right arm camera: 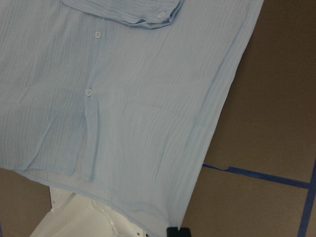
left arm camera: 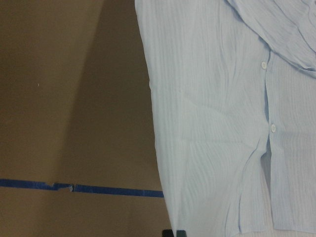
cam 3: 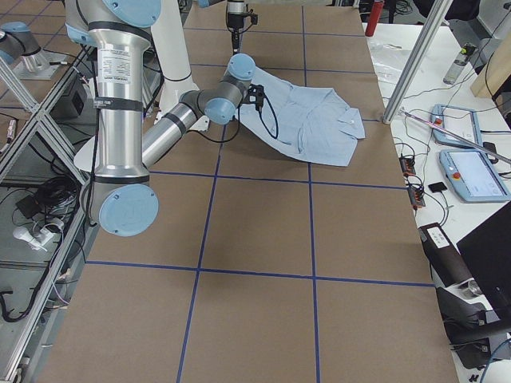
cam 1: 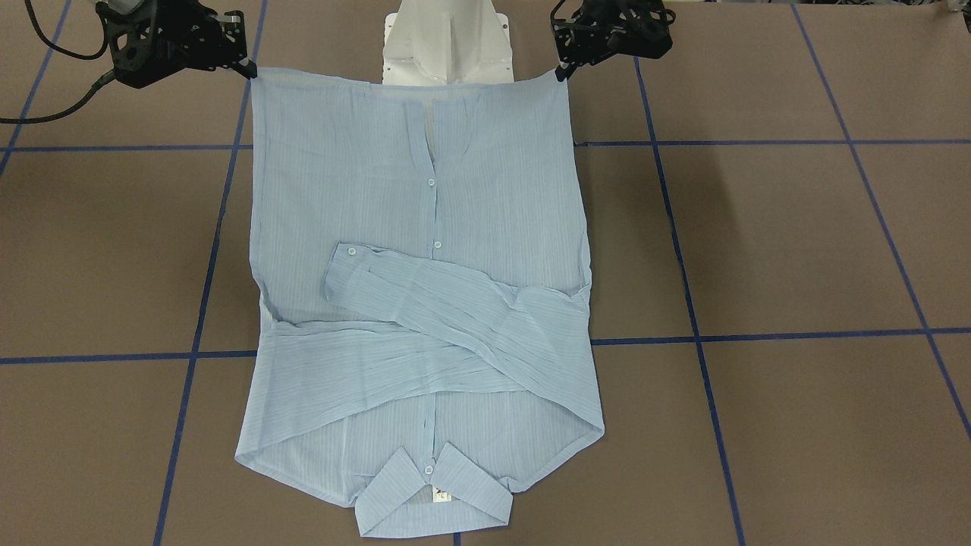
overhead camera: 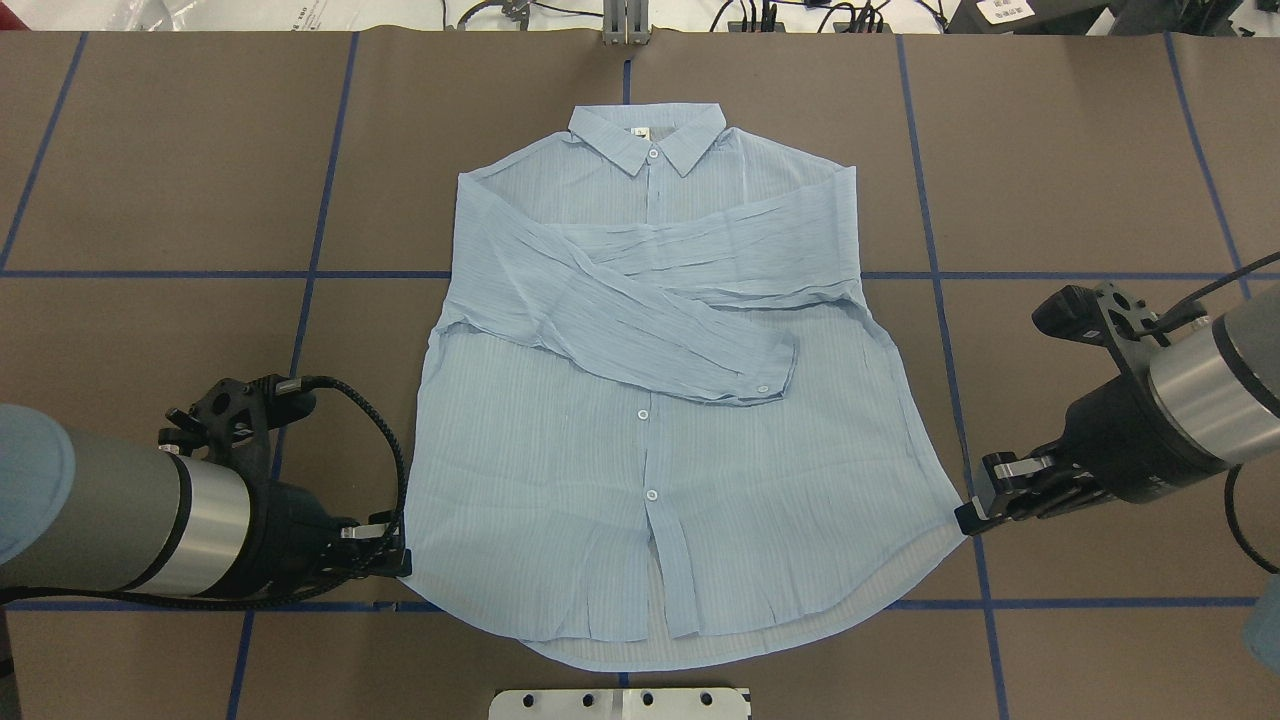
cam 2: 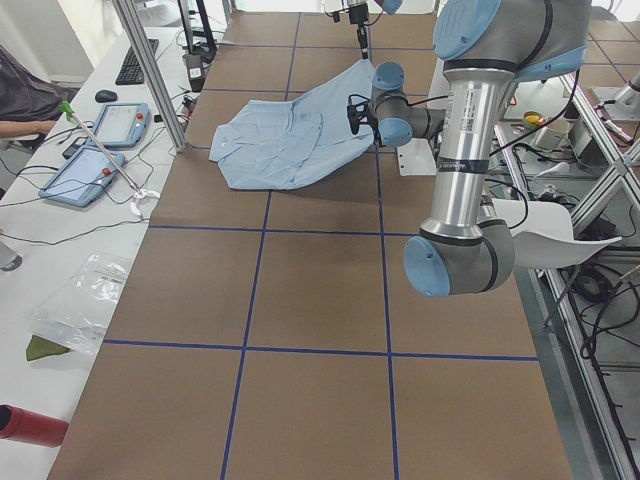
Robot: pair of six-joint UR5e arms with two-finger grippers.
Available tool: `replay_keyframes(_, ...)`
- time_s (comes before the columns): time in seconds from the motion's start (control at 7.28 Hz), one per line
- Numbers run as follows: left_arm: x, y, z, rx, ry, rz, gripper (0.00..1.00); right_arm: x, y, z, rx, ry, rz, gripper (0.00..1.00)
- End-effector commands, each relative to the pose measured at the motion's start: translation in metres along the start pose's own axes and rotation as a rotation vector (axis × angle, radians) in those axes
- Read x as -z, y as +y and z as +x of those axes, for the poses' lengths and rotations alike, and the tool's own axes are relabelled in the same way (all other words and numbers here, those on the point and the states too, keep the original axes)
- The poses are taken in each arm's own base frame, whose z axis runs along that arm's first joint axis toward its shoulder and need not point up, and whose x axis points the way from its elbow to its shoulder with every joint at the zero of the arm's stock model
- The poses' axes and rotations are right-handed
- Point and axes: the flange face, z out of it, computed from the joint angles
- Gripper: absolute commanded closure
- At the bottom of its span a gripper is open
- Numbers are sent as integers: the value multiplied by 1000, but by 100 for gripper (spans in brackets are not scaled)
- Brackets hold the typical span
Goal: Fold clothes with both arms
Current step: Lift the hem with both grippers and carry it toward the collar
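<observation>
Brown desk [overhead camera: 150,150] taped in blue carries the shirt [overhead camera: 650,450], collar farthest from us, sleeves crossed over its chest. We see left pincer [overhead camera: 400,562] and right pincer [overhead camera: 965,520] each apparently clamped on a hem corner, holding that edge raised.

Bare table [overhead camera: 150,180] stretches wide on either side of the shirt [overhead camera: 560,480], whose raised hem and the white pedestal base [cam 1: 447,45] block the robot-side middle.
</observation>
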Motion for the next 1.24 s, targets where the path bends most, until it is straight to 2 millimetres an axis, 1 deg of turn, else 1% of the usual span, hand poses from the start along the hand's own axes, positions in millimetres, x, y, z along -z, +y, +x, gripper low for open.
replay_keyframes(0.0, -1, 1, 3, 0, 4, -12, 100, 0, -12, 2, -11, -6, 4, 100)
replay_keyframes(0.14, -2, -2, 2, -12, 1, -5, 100, 2, -40, 0, -23, -10, 40, 100)
replay_keyframes(0.27, -8, -23, -1, -12, -18, 33, 100, 5, -59, 5, -44, -4, 66, 100)
replay_keyframes(0.41, -13, -52, 4, -25, -23, 79, 100, 11, -80, 6, -58, -4, 97, 100)
replay_keyframes(0.55, -12, -82, -5, -39, -49, 126, 100, 12, -103, 13, -85, 5, 118, 100)
replay_keyframes(0.69, -12, -110, -15, -57, -78, 163, 100, 16, -120, 17, -102, 11, 142, 100)
replay_keyframes(0.82, -3, -140, -26, -58, -90, 190, 100, 26, -148, 15, -123, 8, 168, 100)
replay_keyframes(0.96, 2, -161, -24, -73, -92, 203, 100, 35, -169, 13, -138, 8, 194, 100)
replay_keyframes(1.1, -2, -177, -3, -74, -77, 220, 100, 35, -193, 11, -152, 15, 210, 100)
